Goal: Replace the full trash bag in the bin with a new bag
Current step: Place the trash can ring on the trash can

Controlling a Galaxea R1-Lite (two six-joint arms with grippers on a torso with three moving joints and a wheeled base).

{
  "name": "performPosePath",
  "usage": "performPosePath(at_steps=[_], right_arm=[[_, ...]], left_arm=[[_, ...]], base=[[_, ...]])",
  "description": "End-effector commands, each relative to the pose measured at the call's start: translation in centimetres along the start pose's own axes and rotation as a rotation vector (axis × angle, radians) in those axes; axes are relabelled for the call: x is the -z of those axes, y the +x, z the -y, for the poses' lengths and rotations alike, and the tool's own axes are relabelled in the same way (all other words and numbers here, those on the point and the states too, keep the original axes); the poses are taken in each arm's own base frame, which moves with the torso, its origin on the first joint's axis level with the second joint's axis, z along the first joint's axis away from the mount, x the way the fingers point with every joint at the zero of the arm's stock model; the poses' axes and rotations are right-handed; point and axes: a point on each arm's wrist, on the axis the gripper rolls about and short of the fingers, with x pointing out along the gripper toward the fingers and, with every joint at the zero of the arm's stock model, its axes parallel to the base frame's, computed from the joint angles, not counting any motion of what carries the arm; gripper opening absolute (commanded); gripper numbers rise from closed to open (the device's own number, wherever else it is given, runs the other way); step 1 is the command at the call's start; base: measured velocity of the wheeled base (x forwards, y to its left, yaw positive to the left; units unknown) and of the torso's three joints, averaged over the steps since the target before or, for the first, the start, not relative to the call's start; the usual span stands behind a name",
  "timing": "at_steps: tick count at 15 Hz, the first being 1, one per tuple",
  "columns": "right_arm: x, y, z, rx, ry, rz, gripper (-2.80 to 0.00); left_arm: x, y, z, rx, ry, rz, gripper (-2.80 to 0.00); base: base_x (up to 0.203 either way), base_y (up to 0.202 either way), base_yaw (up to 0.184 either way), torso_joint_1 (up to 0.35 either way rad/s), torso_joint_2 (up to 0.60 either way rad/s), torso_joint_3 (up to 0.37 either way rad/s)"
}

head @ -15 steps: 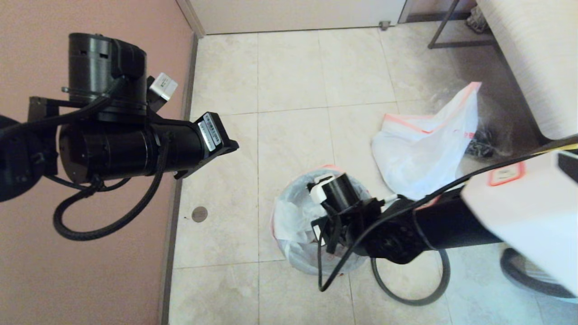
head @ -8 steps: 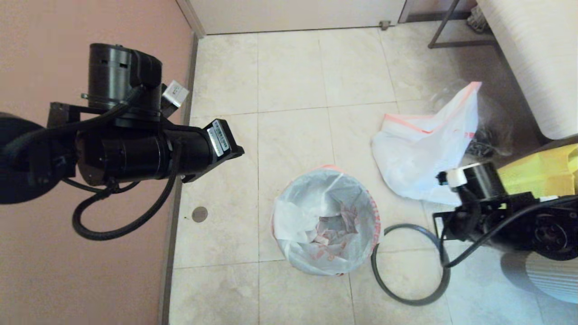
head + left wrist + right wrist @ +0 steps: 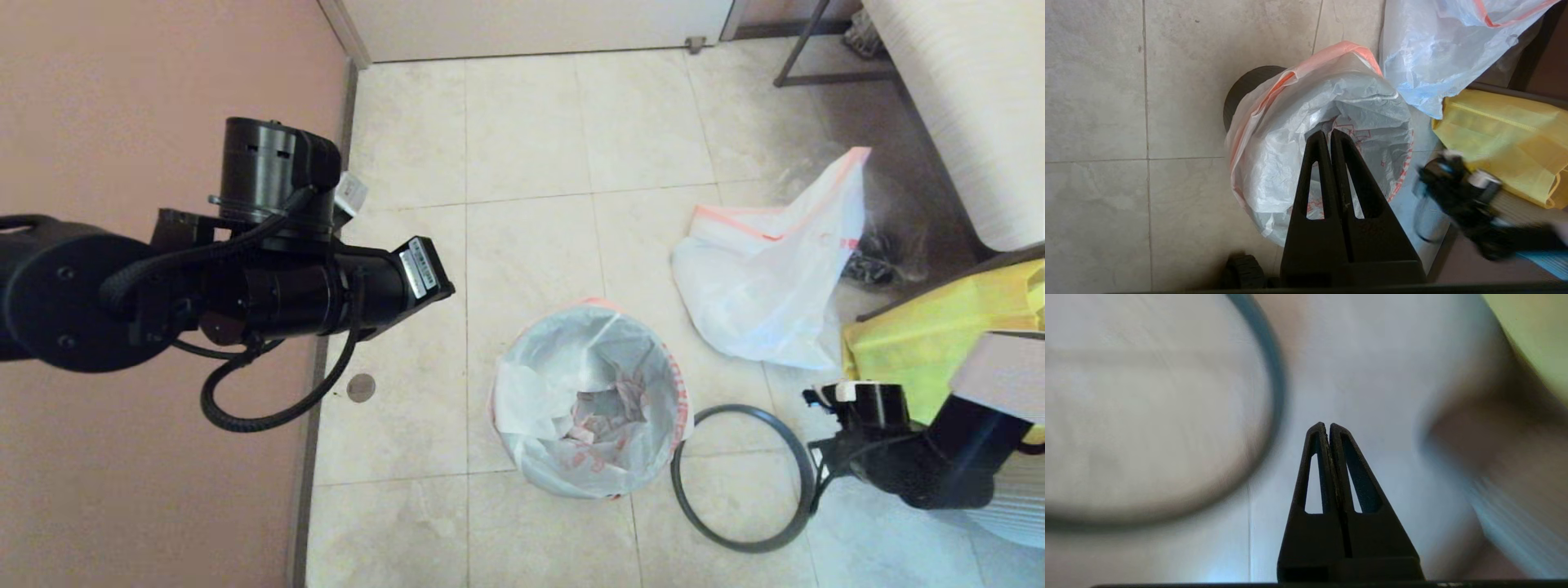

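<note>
Tiled floor (image 3: 531,163) | left gripper (image 3: 1327,134) closed, empty | right gripper (image 3: 1327,426) closed, empty

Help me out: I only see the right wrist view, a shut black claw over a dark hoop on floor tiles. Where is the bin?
Observer: The bin stands just to the left of that hoop, the grey ring, which lies flat on the floor.
Operator: Anything in the bin?
Observer: The new bag, with red print showing, lines it, its hem folded over the edge.
Operator: And the other arm?
Observer: The left claw is shut, raised and aimed at the bin's mouth.
</note>
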Motion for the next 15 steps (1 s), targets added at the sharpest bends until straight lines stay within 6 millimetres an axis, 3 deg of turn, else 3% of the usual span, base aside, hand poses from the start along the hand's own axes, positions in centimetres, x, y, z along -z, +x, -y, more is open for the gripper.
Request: performPosePath(at_steps=[1, 6, 10, 11, 15], right_arm=[[3.0, 4.3, -2.5, -0.035, -0.063, 0.017, -2.8], [2.6, 6.3, -4.0, -0.071, -0.088, 0.074, -2.8], [0.4, 7.1, -3.5, -0.043, -0.07, 0.133, -2.8], [0.1, 6.7, -3.4, -0.04, -0.076, 0.139, 0.0], [-0.1, 7.7, -3.4, -0.031, -0.071, 0.151, 0.0]], left_arm=[[0.2, 0.4, 0.0, -0.005, -0.002, -0.009, -2.8], [0.5, 1.0, -0.2, -0.017, 0.001, -0.023, -2.8], [0.7, 1.4, -0.3, -0.033, 0.002, -0.03, -2.8], [0.8, 1.6, -0.3, -0.034, 0.003, -0.034, -2.8], [1.1, 1.9, -0.3, -0.037, 0.006, -0.043, -2.8]], base=[[0.0, 0.0, 0.0, 0.0, 0.0, 0.0], [0.0, 0.0, 0.0, 0.0, 0.0, 0.0], [0.0, 0.0, 0.0, 0.0, 0.0, 0.0], [0.0, 0.0, 0.0, 0.0, 0.0, 0.0], [0.0, 0.0, 0.0, 0.0, 0.0, 0.0]])
